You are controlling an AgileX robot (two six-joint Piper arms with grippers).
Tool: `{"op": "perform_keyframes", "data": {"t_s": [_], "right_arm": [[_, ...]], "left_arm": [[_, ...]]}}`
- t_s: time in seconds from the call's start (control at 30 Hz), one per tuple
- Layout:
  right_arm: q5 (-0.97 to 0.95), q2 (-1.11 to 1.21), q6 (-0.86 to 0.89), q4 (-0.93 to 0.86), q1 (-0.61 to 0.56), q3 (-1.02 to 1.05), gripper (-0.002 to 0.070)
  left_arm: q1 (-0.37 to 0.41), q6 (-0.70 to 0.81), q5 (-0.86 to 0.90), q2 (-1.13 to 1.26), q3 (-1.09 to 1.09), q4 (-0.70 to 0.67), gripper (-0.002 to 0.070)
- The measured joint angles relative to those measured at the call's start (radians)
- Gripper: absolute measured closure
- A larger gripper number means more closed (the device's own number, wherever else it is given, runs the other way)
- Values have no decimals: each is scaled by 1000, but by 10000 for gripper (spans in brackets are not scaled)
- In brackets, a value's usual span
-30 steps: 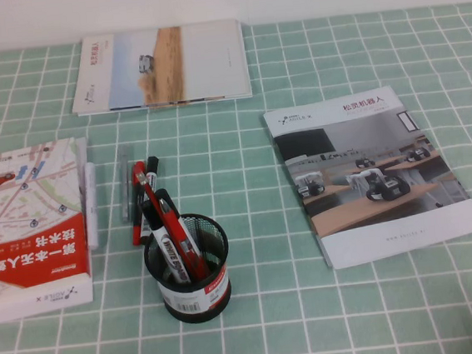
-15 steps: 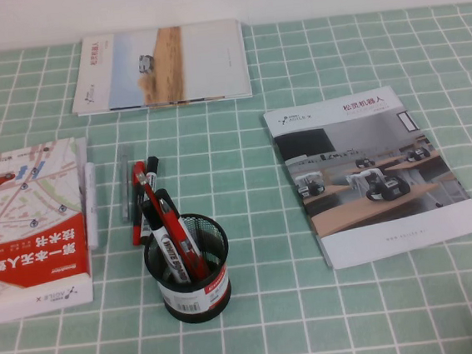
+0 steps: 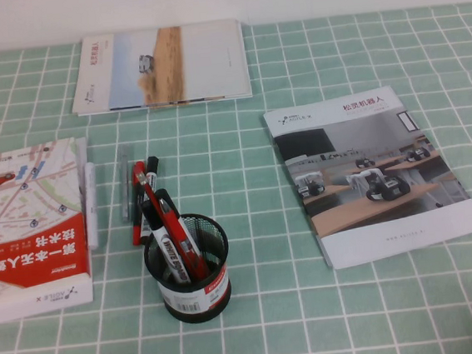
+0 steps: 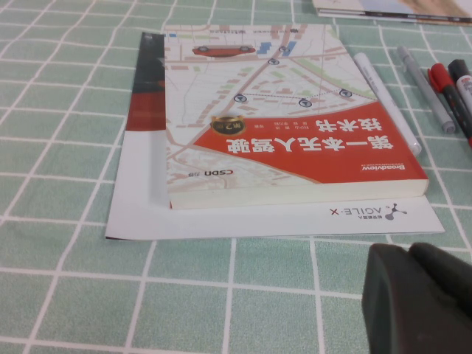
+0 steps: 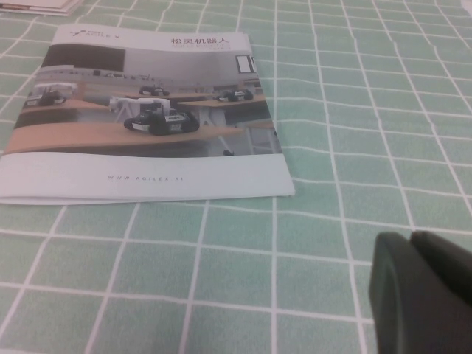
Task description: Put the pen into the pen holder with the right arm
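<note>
The black marker pen with a white label (image 3: pixel 166 244) stands in the black wire-mesh pen holder (image 3: pixel 190 269), so I think I'm done. My right gripper (image 5: pixel 422 295) sits pulled away near the robot brochure (image 5: pixel 147 118), jaws closed on nothing. My left gripper (image 4: pixel 417 299) rests near the red map book (image 4: pixel 284 118), and its jaws look closed too.

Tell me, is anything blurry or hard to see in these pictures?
High view: even, soft light, pen holder sharp. Left wrist view: the left gripper is a dark blur in the corner. Right wrist view: the right gripper is equally blurred, fingers together; the brochure is clear.
</note>
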Motion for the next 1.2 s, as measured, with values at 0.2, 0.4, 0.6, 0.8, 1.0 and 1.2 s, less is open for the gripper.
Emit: {"op": "perform_keyframes", "data": {"t_s": [0.2,0.4,0.6,0.8,1.0,1.2], "right_arm": [[0,0,0,0,0,0,695],[0,0,0,0,0,0,695],[0,0,0,0,0,0,695],[6,0,0,0,0,0,695],[14,0,0,2,0,0,695],[14,0,0,4,0,0,695]], "left_arm": [[0,0,0,0,0,0,679],[0,0,0,0,0,0,679],[0,0,0,0,0,0,679],[0,0,0,0,0,0,679],[0,0,0,0,0,0,679],[0,0,0,0,0,0,679]]}}
